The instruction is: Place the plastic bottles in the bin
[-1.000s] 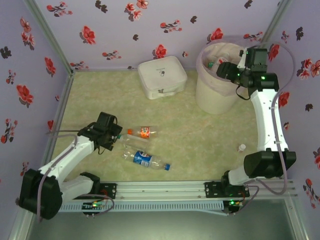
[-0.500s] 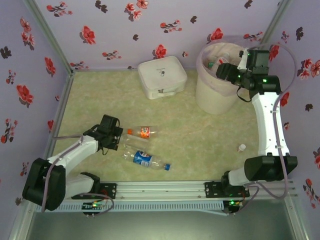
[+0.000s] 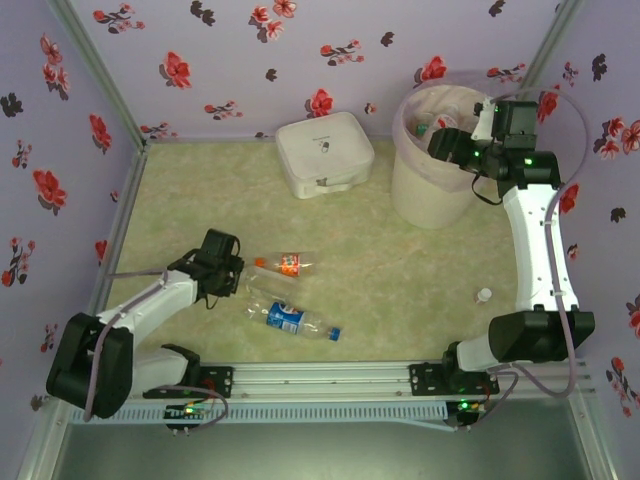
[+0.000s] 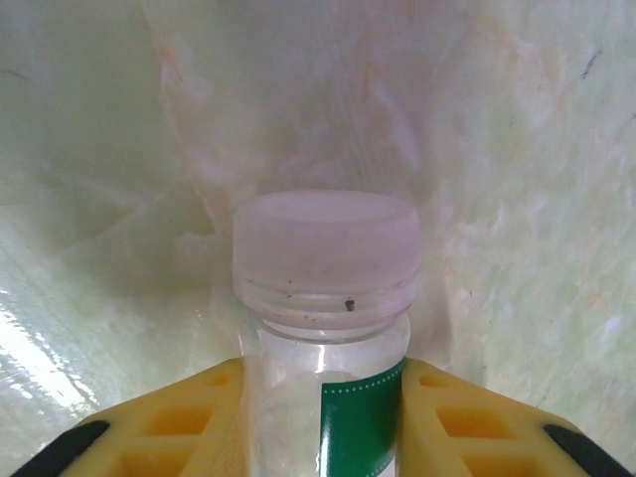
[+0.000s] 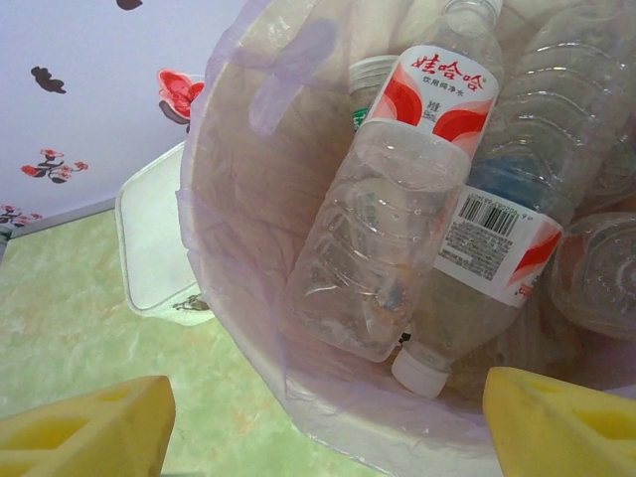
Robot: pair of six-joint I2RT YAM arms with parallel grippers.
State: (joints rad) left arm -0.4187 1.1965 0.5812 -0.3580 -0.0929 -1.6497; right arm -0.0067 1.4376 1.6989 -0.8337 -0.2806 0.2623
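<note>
**Left hand clamped on a light, crushable bottle; right hand spread wide over the bin**

The left hand presses its yellow fingers against both sides of the green-label bottle, just under its frosted, ribbed cap. The bottle looks empty, so it is probably very light, with thin, glossy walls that would dent and slip. The stiffer shoulder near the neck seems the safest place to hold it. Just beyond that hand, an orange-label bottle and a blue-label bottle lie on the marbled green tabletop. The right hand holds nothing and hangs above the bin. Directly below it, inside the crinkly pinkish bag, a red-and-white-label bottle lies among other ridged clear ones.
</note>
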